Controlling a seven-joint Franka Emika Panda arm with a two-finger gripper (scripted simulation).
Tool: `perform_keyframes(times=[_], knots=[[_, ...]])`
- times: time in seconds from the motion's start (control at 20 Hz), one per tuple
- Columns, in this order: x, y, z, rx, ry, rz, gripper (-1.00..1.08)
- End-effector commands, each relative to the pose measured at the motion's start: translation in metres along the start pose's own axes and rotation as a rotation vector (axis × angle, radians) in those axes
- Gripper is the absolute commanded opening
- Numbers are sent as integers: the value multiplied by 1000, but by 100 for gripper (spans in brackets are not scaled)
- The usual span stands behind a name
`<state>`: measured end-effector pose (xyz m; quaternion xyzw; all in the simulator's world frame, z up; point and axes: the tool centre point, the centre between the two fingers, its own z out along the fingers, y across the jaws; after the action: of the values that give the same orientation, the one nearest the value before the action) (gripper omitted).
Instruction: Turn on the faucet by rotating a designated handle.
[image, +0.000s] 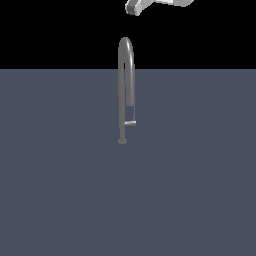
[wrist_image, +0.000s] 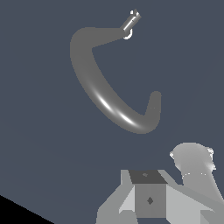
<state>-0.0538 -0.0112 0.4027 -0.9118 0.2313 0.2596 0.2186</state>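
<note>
The faucet (image: 125, 90) is seen upright at the floor's (image: 60, 190) centre, its handle (image: 130, 123) low at four o'clock. The gripper (image: 134, 8) is held above; jaw state cannot be told.

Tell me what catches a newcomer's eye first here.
A tall, slim grey metal faucet with a gooseneck arch stands alone mid-scene on a flat slate-blue floor. A small pale-grey lever handle sits low on its stem. The white robot arm hangs above, apart.

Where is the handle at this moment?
In the exterior view the handle sits low on the faucet, just above its round foot, jutting toward the exterior view's right; the gripper is far above, apart from it.
</note>
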Motion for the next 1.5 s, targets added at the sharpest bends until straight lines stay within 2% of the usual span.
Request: perform_keyframes(times=[0.0, 0.8, 1.45], knots=[[16, -3, 2, 31, -40, 31, -100], [118, -11, 31, 237, -311, 239, -100], [203, -9, 79, 430, -562, 435, -100]])
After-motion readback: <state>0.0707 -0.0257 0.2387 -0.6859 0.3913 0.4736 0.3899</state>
